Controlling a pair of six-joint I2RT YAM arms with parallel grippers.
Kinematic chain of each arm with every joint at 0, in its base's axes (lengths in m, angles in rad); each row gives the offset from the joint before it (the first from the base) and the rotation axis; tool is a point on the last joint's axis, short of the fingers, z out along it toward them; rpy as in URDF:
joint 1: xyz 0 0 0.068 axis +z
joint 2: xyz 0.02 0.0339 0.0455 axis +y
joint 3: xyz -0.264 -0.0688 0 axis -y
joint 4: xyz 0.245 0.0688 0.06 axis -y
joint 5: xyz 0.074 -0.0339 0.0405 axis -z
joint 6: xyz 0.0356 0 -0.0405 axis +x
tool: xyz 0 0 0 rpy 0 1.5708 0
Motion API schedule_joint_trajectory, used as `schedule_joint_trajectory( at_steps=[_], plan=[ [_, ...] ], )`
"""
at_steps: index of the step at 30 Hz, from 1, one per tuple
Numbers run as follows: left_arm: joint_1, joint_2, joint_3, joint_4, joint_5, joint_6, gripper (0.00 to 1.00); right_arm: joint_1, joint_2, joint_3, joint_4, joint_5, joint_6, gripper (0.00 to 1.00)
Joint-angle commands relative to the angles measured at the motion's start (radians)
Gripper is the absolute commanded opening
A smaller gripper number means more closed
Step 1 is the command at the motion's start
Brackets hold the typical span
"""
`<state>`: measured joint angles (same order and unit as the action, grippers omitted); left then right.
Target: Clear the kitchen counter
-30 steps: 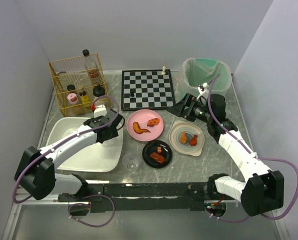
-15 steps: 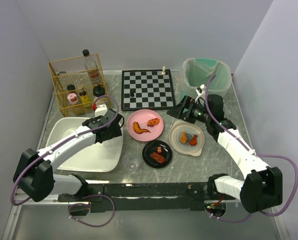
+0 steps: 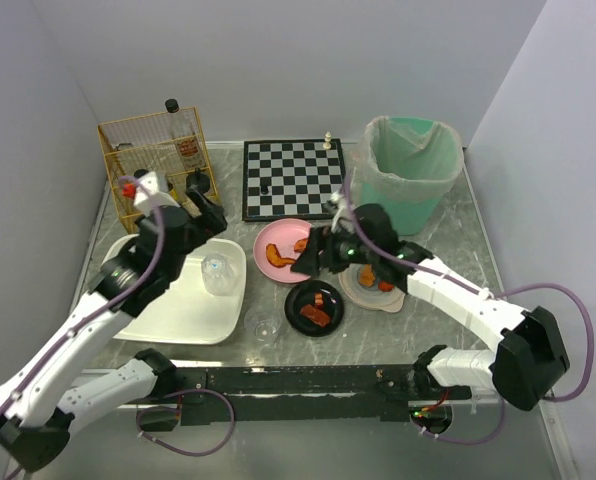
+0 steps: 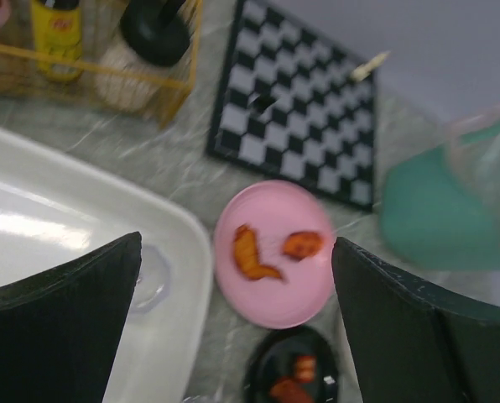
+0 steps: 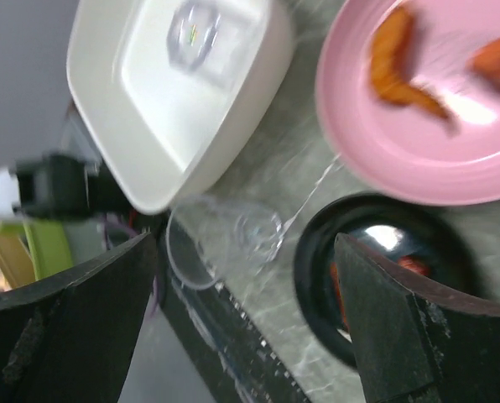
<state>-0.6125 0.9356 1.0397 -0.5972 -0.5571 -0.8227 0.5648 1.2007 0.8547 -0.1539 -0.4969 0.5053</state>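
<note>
Right end effector [image 3: 319,256] now at pink plate [image 3: 281,236]

Between the jaws of the left gripper [image 4: 237,245] the food plate [image 4: 275,300] is lying, chessboard [image 4: 300,109] beyond it, tub [image 4: 49,218] by the left jaw; between those of the right gripper [image 5: 246,243] a glass [image 5: 225,235] is lying beside the smaller plate [image 5: 313,260]

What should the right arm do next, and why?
Probably ease the right gripper down toward the clear glass on the kitchen counter. Its jaws stand open and empty, that glass shows between its fingers, and a second glass already sits in the white tub.
</note>
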Motion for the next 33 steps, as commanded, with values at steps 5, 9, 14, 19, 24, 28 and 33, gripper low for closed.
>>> schedule_joint_trajectory(
  at_steps=[5, 9, 14, 19, 24, 28, 33],
  plan=[
    [-0.001, -0.08, -0.075, 0.243, 0.003, -0.016, 0.99, 0.245, 0.089, 0.021, -0.065, 0.106, -0.073, 0.84],
    [0.02, -0.09, -0.148, 0.316, 0.06, -0.032, 0.99, 0.302, 0.131, 0.026, -0.046, 0.112, -0.068, 0.74],
    [0.04, -0.067, -0.156, 0.324, 0.1, -0.056, 0.99, 0.348, 0.189, 0.072, -0.085, 0.145, -0.086, 0.66],
    [0.049, -0.086, -0.175, 0.341, 0.089, -0.061, 0.99, 0.391, 0.256, 0.118, -0.11, 0.215, -0.093, 0.6],
    [0.063, -0.104, -0.175, 0.326, 0.077, -0.046, 0.99, 0.409, 0.333, 0.164, -0.113, 0.241, -0.083, 0.53],
    [0.076, -0.124, -0.185, 0.317, 0.075, -0.047, 0.99, 0.432, 0.367, 0.185, -0.133, 0.267, -0.088, 0.46],
    [0.089, -0.136, -0.201, 0.32, 0.092, -0.047, 0.99, 0.455, 0.408, 0.23, -0.157, 0.294, -0.111, 0.34]
  ],
)
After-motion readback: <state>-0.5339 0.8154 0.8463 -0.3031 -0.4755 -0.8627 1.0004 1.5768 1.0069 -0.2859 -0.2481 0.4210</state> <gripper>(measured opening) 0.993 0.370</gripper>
